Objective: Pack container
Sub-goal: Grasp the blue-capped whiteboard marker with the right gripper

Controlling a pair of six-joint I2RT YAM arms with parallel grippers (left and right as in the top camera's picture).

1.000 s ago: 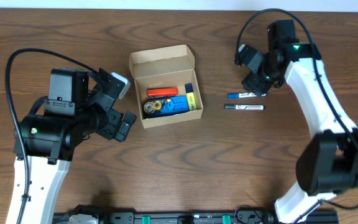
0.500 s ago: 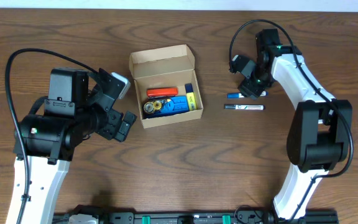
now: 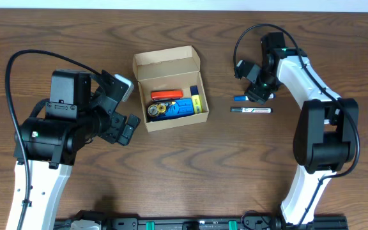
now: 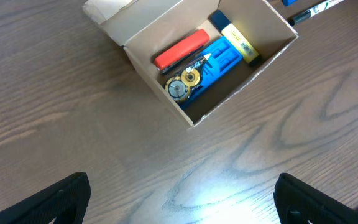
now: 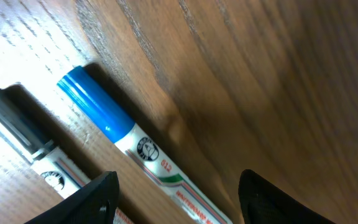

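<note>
Overhead: container [image 3: 169,89] sits on the wooden table [image 3: 190,166], just toward 11 o'clock of the table's middle, its flap lid [image 3: 165,59] folded back along the 12 o'clock edge and the top open. Inside it are a red item [image 3: 166,95] at the 12 o'clock side, a blue item [image 3: 177,108] below it, two gold discs [image 3: 155,110] at the 8 o'clock corner and a yellow item [image 3: 197,102] along the 3 o'clock wall. At 3 o'clock of the box, well apart from it, two markers lie side by side on the wood: a blue-capped marker [image 3: 240,98], and a black-capped marker [image 3: 250,110] just at 6 o'clock of it. The right gripper [image 3: 259,94] is down over the white end of the blue-capped one. In the right wrist view its fingers [image 5: 98,196] stand apart, jaws open, with the white barrel running in between them; whether the pads touch the barrel cannot be told. The blue cap points toward 10 o'clock in that view. The left gripper [image 3: 128,126] hangs at 8 o'clock of the container, near it but not touching. In the left wrist view its fingers [image 4: 61,199] are spread wide at the bottom corners, jaws open and holding nothing, with the box at 12 o'clock in that view and its contents plain to see.
</note>
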